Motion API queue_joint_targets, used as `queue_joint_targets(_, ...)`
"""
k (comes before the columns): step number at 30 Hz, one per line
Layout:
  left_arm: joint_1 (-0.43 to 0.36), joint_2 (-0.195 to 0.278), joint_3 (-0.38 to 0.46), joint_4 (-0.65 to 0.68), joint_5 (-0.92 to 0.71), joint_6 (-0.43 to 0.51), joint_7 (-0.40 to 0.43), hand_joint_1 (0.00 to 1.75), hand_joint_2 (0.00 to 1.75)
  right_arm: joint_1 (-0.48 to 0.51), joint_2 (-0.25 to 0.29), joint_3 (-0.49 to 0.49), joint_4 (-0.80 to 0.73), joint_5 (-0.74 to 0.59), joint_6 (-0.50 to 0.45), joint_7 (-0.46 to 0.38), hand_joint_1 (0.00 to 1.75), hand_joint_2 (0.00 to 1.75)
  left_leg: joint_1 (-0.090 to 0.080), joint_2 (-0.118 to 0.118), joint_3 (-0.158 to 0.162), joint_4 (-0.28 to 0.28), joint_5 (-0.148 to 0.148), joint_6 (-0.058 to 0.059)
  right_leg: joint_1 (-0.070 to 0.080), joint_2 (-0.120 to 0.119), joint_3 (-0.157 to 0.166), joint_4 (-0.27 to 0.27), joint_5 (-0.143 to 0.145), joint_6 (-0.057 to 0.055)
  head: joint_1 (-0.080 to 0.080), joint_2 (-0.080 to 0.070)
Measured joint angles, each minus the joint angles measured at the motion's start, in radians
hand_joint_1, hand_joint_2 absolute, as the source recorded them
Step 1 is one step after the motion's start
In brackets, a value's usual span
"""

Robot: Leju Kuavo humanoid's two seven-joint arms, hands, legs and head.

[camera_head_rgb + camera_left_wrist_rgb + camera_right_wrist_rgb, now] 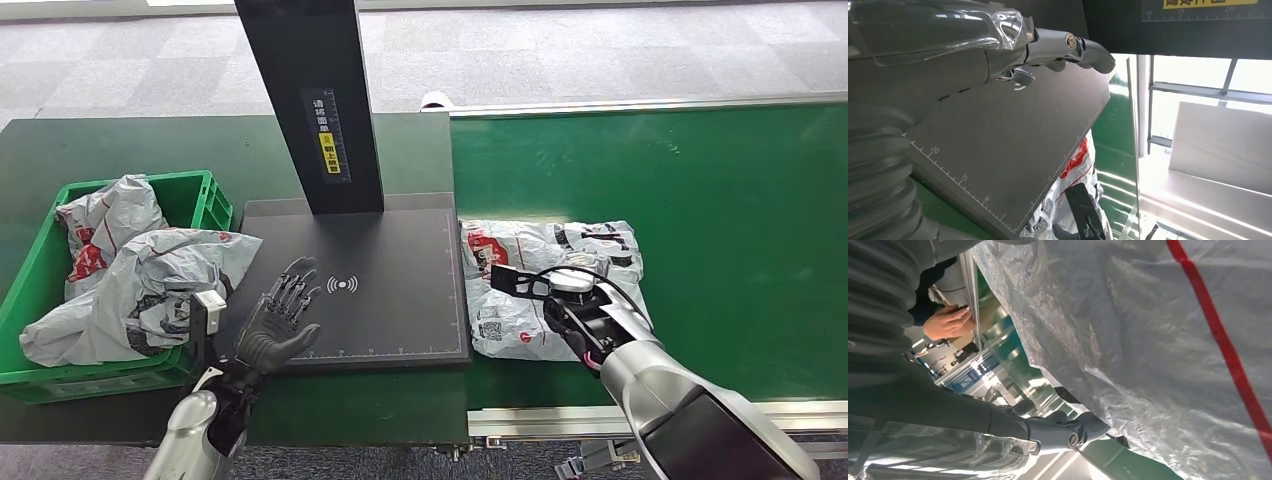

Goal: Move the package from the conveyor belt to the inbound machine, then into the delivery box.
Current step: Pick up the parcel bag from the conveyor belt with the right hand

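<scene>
Left hand (277, 322) over the scanner plate (400, 300), fingers spread, empty. Right hand (560, 300) on the package (520, 280) lying on the conveyor belt (740, 220); grasp unclear. Slide fingers under the edge; secure before lifting.

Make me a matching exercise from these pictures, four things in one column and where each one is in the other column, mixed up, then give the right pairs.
Things:
1. package
2. left hand
3. green crate
4. right hand

Places:
A. on the package on the belt
B. left of the black scanning plate, holding bagged parcels
C. on the green conveyor belt, just right of the plate
D. open over the plate's left part

Pairs: 1-C, 2-D, 3-B, 4-A
</scene>
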State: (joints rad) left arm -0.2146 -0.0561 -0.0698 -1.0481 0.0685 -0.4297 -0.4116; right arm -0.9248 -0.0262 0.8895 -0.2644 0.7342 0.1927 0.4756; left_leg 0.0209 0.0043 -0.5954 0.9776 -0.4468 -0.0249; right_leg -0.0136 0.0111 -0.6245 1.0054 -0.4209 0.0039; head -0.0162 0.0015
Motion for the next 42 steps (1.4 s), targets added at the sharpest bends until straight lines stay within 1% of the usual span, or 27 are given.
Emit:
queue_joint_targets(2, -0.003, 0.0, 0.001, 0.005, 0.0, 0.0, 0.0, 0.0, 1.75, 0.0, 0.003, 0.0, 0.0, 0.002, 0.007, -0.002, 0.02, 1.75, 0.0, 0.0, 0.0, 0.0, 0.0, 0.0, 0.0, 0.0, 0.0, 0.0, 0.0, 0.0, 0.0, 0.0)
queue_joint_targets(3, -0.005, 0.0, 0.001, 0.007, 0.0, 0.0, 0.0, 0.0, 1.75, 0.0, 0.005, -0.001, 0.0, 0.003, 0.008, -0.003, 0.08, 1.75, 0.0, 0.0, 0.0, 0.0, 0.0, 0.0, 0.0, 0.0, 0.0, 0.0, 0.0, 0.0, 0.0, 0.0)
queue_joint_targets(4, -0.006, 0.0, 0.001, 0.009, 0.0, 0.0, 0.0, 0.0, 1.75, 0.0, 0.006, -0.001, 0.0, 0.003, 0.009, -0.003, 0.27, 1.75, 0.0, 0.0, 0.0, 0.0, 0.0, 0.0, 0.0, 0.0, 0.0, 0.0, 0.0, 0.0, 0.0, 0.0)
queue_joint_targets(7, -0.009, 0.0, 0.001, 0.014, 0.0, -0.001, 0.0, 0.0, 1.75, 0.0, 0.008, -0.002, 0.0, 0.004, 0.013, -0.006, 1.4, 1.75, 0.0, 0.0, 0.0, 0.0, 0.0, 0.0, 0.0, 0.0, 0.0, 0.0, 0.0, 0.0, 0.0, 0.0)
queue_joint_targets(8, -0.01, 0.0, 0.001, 0.016, -0.001, -0.001, 0.0, 0.0, 1.75, 0.0, 0.009, -0.003, 0.0, 0.005, 0.016, -0.01, 1.64, 1.75, 0.0, 0.0, 0.0, 0.0, 0.0, 0.0, 0.0, 0.0, 0.0, 0.0, 0.0, 0.0, 0.0, 0.0)
queue_joint_targets(10, -0.011, 0.0, 0.001, 0.019, -0.002, -0.001, -0.001, 0.0, 1.75, 0.001, 0.01, -0.006, 0.0, 0.008, 0.021, -0.024, 1.75, 1.75, 0.0, 0.0, 0.0, 0.0, 0.0, 0.0, 0.0, 0.0, 0.0, 0.0, 0.0, 0.0, 0.0, 0.0)
queue_joint_targets(18, -0.013, 0.0, 0.003, 0.023, -0.005, -0.003, -0.003, 0.0, 1.75, 0.013, 0.014, -0.032, 0.0, 0.02, 0.045, -0.12, 1.75, 1.75, 0.0, 0.0, 0.0, 0.0, 0.0, 0.0, 0.0, 0.0, 0.0, 0.0, 0.0, 0.0, 0.0, 0.0)
queue_joint_targets(26, -0.028, 0.003, 0.003, 0.032, 0.003, -0.017, -0.005, 0.0, 1.75, 0.016, 0.024, -0.08, -0.002, 0.005, 0.148, -0.309, 1.75, 1.75, 0.0, 0.0, 0.0, 0.0, 0.0, 0.0, 0.0, 0.0, 0.0, 0.0, 0.0, 0.0, 0.0, 0.0)
queue_joint_targets(31, -0.038, 0.007, 0.003, 0.038, 0.003, -0.017, -0.005, 0.0, 1.75, 0.019, 0.033, -0.093, -0.01, 0.007, 0.166, -0.378, 1.75, 1.75, 0.0, 0.001, 0.0, 0.0, 0.0, 0.0, 0.0, 0.0, 0.0, 0.0, 0.0, 0.0, 0.0, 0.0)
queue_joint_targets(34, -0.039, 0.011, 0.003, 0.037, 0.01, -0.017, -0.005, 0.0, 1.75, 0.025, 0.035, -0.099, -0.025, 0.007, 0.125, -0.448, 1.75, 1.75, 0.0, 0.001, 0.0, 0.0, 0.0, 0.0, 0.0, 0.001, 0.0, 0.0, 0.0, 0.0, 0.0, 0.0)
queue_joint_targets(39, -0.001, 0.026, 0.004, -0.006, 0.034, -0.019, -0.003, 0.0, 1.75, 0.039, 0.044, -0.133, -0.076, -0.006, -0.05, -0.619, 1.75, 1.75, 0.0, 0.002, 0.0, 0.0, 0.0, 0.0, 0.0, 0.002, 0.0, 0.0, 0.0, 0.0, 0.0, 0.0)
queue_joint_targets(42, 0.023, 0.033, 0.005, -0.033, 0.036, -0.02, -0.003, 0.0, 1.75, 0.044, 0.05, -0.154, -0.102, -0.009, -0.085, -0.651, 1.75, 1.75, 0.0, 0.002, 0.0, 0.0, 0.0, 0.0, 0.0, 0.001, 0.0, 0.0, 0.0, 0.0, 0.0, 0.0)
